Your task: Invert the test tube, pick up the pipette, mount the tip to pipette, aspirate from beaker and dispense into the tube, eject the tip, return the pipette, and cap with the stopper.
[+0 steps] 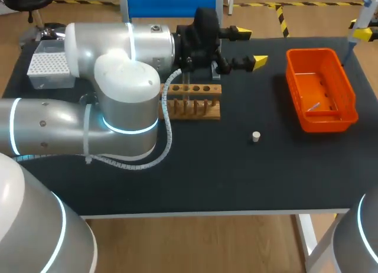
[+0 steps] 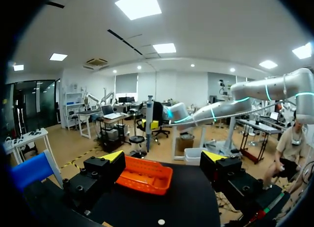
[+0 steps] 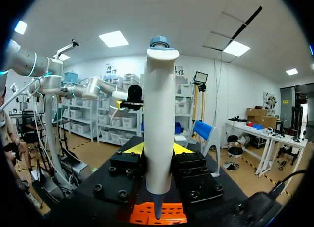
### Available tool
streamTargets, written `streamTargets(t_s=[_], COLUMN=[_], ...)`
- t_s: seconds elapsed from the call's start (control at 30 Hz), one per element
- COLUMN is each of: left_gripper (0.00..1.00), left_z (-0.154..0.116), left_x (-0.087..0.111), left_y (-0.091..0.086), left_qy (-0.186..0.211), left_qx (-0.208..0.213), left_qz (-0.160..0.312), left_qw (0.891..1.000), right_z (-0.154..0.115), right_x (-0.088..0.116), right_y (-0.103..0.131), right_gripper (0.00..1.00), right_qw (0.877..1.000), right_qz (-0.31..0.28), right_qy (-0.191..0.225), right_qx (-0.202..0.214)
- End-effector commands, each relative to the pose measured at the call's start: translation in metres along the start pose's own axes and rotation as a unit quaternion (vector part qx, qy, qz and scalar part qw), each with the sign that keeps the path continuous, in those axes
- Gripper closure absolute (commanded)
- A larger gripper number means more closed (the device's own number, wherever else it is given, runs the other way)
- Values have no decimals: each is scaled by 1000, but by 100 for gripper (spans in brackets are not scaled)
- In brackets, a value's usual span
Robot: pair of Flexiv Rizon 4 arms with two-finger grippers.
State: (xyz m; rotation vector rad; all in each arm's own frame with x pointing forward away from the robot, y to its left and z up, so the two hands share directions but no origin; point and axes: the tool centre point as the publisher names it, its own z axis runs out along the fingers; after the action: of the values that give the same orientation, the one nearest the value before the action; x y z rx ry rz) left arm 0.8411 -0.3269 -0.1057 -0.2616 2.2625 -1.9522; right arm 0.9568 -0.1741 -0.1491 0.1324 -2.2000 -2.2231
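My right gripper [image 1: 364,29] hangs over the table's far right corner, shut on the white pipette [image 3: 159,124], which stands upright between its yellow tips [image 3: 133,149]. The pipette's bare nozzle points down over the orange bin [image 3: 158,213]. My left gripper [image 1: 251,47] is open and holds nothing, level above the table on the near side of the wooden tube rack [image 1: 192,101]. The orange bin [image 2: 145,176] lies ahead of it and my right arm's pipette [image 2: 149,120] beyond that. A small white stopper [image 1: 256,136] sits on the black tabletop right of the rack. The left arm hides the beaker.
The orange bin [image 1: 322,91] stands at the right with a small clear item inside. A white tip box [image 1: 49,70] sits at the far left. My left arm's bulky joints [image 1: 127,101] overhang the table's left half. The stopper [image 2: 161,221] lies under the left gripper's span.
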Motion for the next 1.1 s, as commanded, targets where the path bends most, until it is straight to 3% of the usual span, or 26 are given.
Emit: streamTargets(t_s=[0.03, 0.2, 0.53, 1.1], left_gripper=[0, 0, 0, 0], left_z=[-14, -33, -59, -71], left_x=[-8, -10, -14, -9], left_y=[9, 12, 31, 45], left_qy=[17, 30, 21, 4], left_qx=[38, 45, 41, 54], left_qz=[15, 42, 22, 3], left_qw=[999, 998, 999, 999], right_z=[-2, -2, -2, -2], right_x=[-2, -2, -2, -2], right_y=[0, 0, 0, 0], right_gripper=[100, 100, 100, 100], right_qw=[1000, 1000, 1000, 1000], right_qz=[0, 0, 0, 0], right_qy=[3, 3, 3, 3], right_qx=[1, 1, 1, 1])
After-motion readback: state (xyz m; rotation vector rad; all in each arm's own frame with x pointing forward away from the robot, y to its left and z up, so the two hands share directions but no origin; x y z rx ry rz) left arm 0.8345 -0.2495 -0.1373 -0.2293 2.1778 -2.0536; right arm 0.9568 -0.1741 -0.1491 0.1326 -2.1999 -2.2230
